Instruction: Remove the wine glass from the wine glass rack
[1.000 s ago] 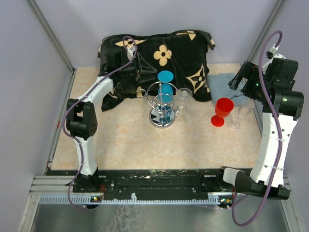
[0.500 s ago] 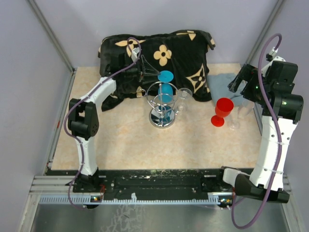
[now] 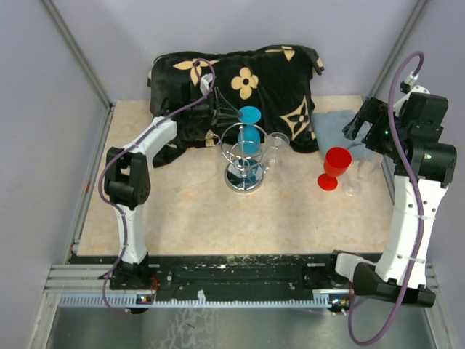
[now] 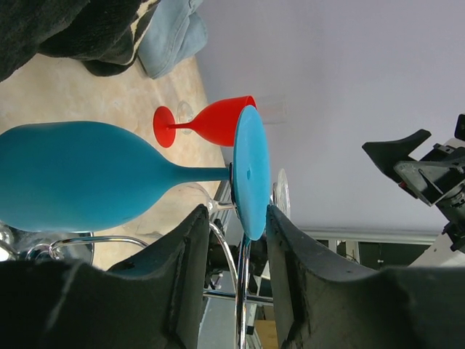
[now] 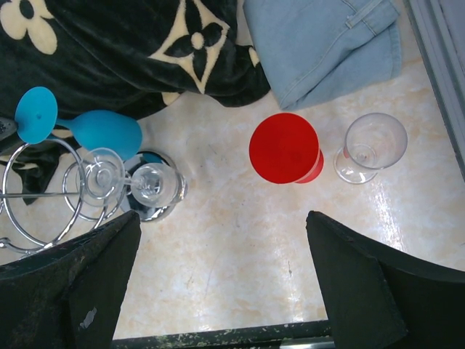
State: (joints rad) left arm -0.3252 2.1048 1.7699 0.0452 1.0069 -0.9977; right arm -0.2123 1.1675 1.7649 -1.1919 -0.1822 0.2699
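The blue wine glass [image 4: 80, 174] is hung on the wine glass rack [image 3: 243, 182] at the middle of the tabletop [image 3: 182, 211]. Its foot is straddled, not pinched, by the half-spread left tool [image 4: 234, 222]. The right tool [image 5: 221, 218] is spread wide, empty. By a skewed pull the stem could be snagged and the rack toppled onto the clear glass [image 3: 277, 142] at 3 o'clock.

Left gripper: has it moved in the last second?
Yes. The left gripper moved right, up to the blue wine glass on the wine glass rack.

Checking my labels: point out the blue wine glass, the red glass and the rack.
blue wine glass [image 4: 80, 174], left wrist view, its bowl
red glass [image 5: 283, 147], right wrist view, its bowl
rack [image 3: 243, 185], top view, its round base
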